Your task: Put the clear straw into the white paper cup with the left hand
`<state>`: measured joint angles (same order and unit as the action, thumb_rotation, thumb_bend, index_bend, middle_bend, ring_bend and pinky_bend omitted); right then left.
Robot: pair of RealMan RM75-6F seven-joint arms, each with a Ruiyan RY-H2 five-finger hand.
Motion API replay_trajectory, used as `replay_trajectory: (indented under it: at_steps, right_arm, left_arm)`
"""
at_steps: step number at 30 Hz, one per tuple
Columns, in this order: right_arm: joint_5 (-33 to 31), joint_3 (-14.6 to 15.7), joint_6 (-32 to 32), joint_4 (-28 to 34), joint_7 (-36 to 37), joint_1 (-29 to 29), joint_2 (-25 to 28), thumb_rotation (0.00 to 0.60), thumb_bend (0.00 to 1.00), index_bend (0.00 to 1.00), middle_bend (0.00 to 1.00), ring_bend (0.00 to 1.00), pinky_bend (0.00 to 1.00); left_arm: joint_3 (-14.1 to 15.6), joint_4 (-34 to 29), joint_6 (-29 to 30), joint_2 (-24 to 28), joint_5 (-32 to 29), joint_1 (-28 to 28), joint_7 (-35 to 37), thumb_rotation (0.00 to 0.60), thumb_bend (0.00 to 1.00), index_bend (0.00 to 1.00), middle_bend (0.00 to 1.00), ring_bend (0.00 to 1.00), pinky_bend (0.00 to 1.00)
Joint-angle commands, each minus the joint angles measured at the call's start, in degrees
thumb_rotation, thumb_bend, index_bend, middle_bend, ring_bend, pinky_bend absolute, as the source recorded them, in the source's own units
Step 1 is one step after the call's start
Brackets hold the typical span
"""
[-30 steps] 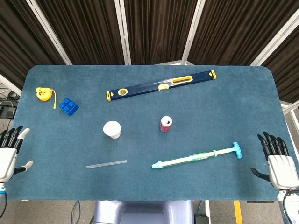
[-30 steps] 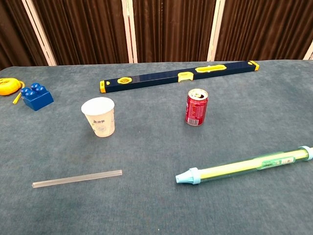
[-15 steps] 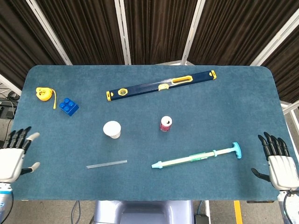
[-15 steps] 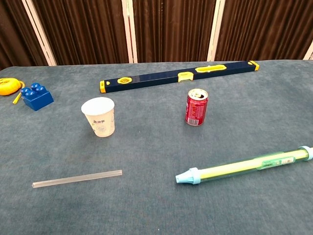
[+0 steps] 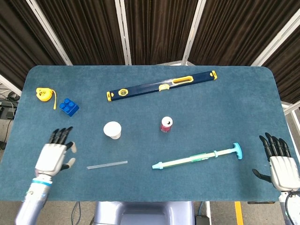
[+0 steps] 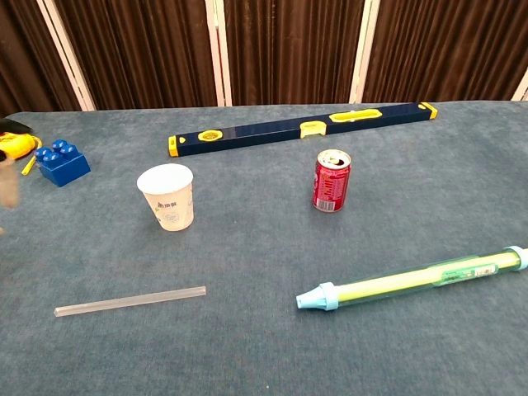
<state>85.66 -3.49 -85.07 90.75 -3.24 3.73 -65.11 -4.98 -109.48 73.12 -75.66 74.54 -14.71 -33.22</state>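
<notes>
We see the left hand over the near left part of the worktop, its fingers stretched out and apart, holding nothing and touching none of the objects. It sits just left of the clear straw, which lies flat on the blue cloth, apart from the hand. The white paper cup stands upright a little beyond the straw, its mouth open upward.

Our right hand rests at the near right edge, fingers likewise extended and spread, empty.

On the worktop we also find a red can standing right of the cup, a long pale green and blue syringe-like tool lying near the right hand's side, a navy and yellow spirit level across the far middle, and a blue building block beside a yellow tape measure at the far left. Behind the worktop hang dark pleated curtains crossed by white frame bars.
</notes>
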Motion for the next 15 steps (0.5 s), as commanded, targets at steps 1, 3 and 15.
replay_trajectory:
  at_steps: [1, 3, 15]
  right_arm:
    - [-0.1, 0.0, 0.0, 0.0, 0.0, 0.0, 0.0, 0.600, 0.09, 0.00, 0.00, 0.00, 0.00]
    - [-0.1, 0.0, 0.0, 0.0, 0.1, -0.1, 0.0, 0.600, 0.09, 0.00, 0.00, 0.00, 0.00]
    - [0.1, 0.1, -0.3, 0.0, 0.3, -0.3, 0.0, 0.600, 0.09, 0.00, 0.00, 0.00, 0.00]
  left_arm:
    - [-1.1, -1.8, -2.3, -4.6, -5.4, -2.8, -5.8, 0.600, 0.30, 0.54, 0.00, 0.00, 0.00]
    - [-1.1, -1.8, -2.6, -6.6, -7.4, -3.8, -8.5, 0.600, 0.30, 0.55, 0.00, 0.00, 0.00]
    - [0.9, -0.2, 0.0, -16.6, -14.6, -7.1, -19.9, 0.600, 0.29, 0.53, 0.00, 0.00, 0.00]
